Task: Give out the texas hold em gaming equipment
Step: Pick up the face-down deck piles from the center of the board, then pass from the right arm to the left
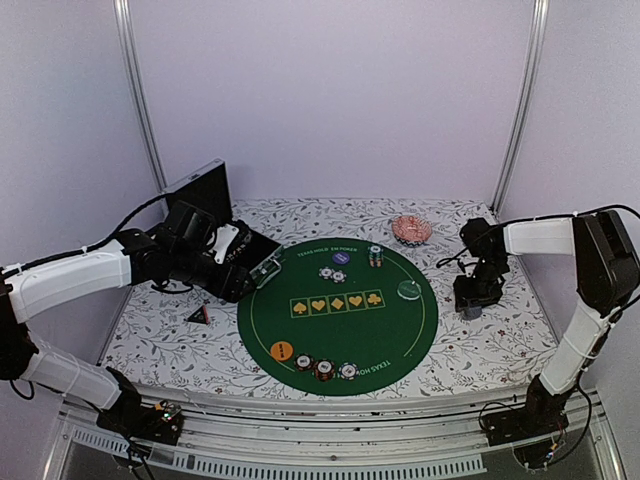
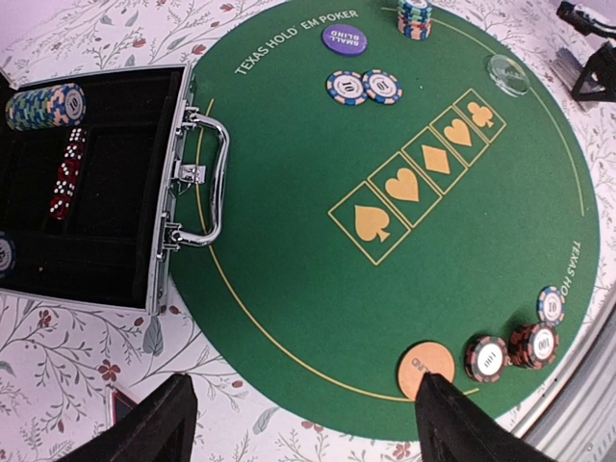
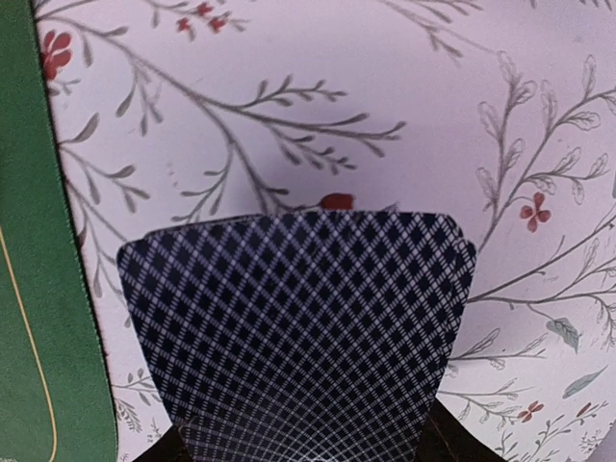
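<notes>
1. At 3 o'clock, just off the rim of the green mat point(image 1: 262, 318), the right gripper point(image 1: 476, 297) hangs low over the flowered tablecloth point(image 3: 289, 96). It pinches a small fan of playing cards point(image 3: 298, 327) by the lower edge, though the contact itself is cut off at the bottom of the wrist view.
2. The left gripper point(image 2: 303, 428) hovers at the mat's 10 o'clock rim beside the open case point(image 2: 96, 269). Its fingers point(image 2: 164, 423) are spread wide with nothing between them.
3. The cards look light, thin, slick and bendy, and likely to slide over one another. A firm pinch across the short edge should suit them, while a slack one could shed a card.
4. The poker chips point(image 1: 325, 368) at 6 o'clock look stiff, small and low, so they are best taken by the rim.
5. Bare felt lies open around the printed suit boxes. The pale disc point(image 1: 408, 290) sits just inside the 3 o'clock rim, on the direct way in.
6. The pink dish point(image 1: 411, 229) stands off the mat at 1 o'clock and the orange disc point(image 1: 282, 351) lies at 7 o'clock. Both are well apart from the cards.
</notes>
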Robot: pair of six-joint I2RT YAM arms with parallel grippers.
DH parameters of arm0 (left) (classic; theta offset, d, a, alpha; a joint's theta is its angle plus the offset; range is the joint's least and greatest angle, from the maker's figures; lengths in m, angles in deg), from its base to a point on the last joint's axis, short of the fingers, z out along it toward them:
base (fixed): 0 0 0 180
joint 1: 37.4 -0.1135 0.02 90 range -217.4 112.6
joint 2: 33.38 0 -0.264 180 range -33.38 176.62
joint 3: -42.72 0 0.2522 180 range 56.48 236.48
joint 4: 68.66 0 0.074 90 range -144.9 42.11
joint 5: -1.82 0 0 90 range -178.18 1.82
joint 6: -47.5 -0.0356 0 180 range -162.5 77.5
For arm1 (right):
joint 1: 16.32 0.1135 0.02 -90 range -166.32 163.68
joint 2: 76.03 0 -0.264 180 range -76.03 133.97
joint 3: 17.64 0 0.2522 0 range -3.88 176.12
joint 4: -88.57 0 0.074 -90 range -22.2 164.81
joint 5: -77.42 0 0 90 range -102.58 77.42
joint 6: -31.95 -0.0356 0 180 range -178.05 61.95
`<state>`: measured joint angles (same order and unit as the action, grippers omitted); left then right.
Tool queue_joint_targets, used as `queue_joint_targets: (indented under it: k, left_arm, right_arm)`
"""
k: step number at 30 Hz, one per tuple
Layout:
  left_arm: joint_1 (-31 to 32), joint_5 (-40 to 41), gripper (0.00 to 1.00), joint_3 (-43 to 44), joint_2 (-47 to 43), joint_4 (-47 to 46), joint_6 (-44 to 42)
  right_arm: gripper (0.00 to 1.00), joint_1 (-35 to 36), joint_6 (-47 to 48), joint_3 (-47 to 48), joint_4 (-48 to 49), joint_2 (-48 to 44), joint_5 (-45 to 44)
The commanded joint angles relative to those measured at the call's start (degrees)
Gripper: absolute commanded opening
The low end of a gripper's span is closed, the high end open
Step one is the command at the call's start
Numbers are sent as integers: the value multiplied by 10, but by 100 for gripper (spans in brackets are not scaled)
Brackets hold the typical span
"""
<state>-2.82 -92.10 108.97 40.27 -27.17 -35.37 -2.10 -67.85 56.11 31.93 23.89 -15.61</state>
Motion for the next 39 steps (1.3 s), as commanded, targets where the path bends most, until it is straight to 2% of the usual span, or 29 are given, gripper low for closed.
queue_joint_targets:
  k: [1,6,14,20,25,31,39]
  left_arm:
    - [-6,-14,80,-4,-2,-12,1]
    - [-8,-39,80,-8,-21,-27,4]
    - [-22,-121,78,-16,-37,-51,12]
    - [-27,-187,77,-26,-47,-80,33]
    - [-27,-243,79,-36,-46,-114,85]
    - [-20,-317,80,-71,-50,-187,155]
    - [5,-318,81,-99,-18,-225,186]
  right_arm:
    - [47,48,17,25,-56,1,-11]
    - [46,109,29,83,-94,-6,-34]
    - [45,231,68,197,-141,-4,-33]
    - [45,356,125,264,-119,12,-39]
    - [45,446,169,322,-101,54,-58]
    - [44,501,206,363,-75,102,-73]
    - [43,531,230,382,-35,125,-82]
